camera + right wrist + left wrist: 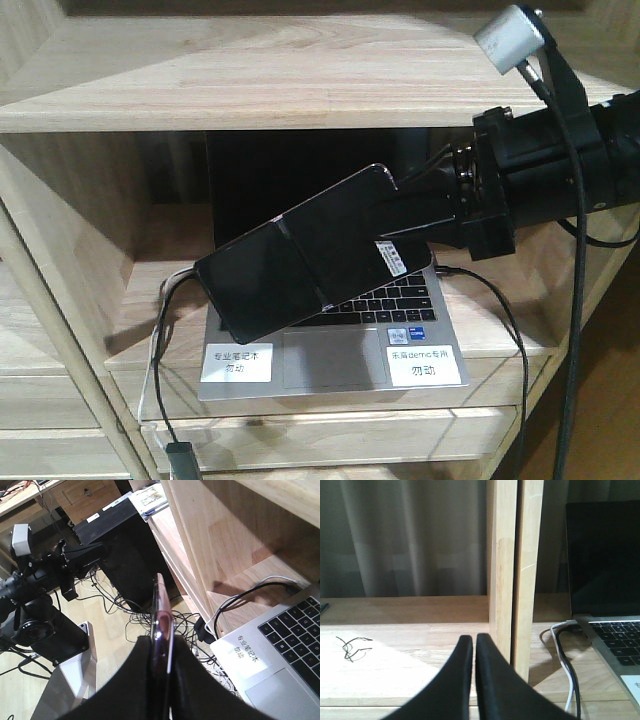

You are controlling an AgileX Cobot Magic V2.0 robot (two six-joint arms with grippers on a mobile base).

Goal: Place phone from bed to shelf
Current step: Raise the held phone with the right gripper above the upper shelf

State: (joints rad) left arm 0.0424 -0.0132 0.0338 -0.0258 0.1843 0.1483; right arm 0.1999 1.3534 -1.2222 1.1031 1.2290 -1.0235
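Clamping phone (pixel 290 265) in right gripper (pixel 161 644), centre frame | over open laptop (pixel 340 370) on shelf (pixel 250 80) | with left gripper (pixel 474 642) pinched together, empty

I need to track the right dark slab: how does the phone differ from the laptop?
The phone hangs tilted in the right gripper; the laptop sits open on the shelf. The phone is clearly smaller than the laptop. The phone is glossy black with one small sticker; the laptop has a silver base with two white labels. Both have dark screens.
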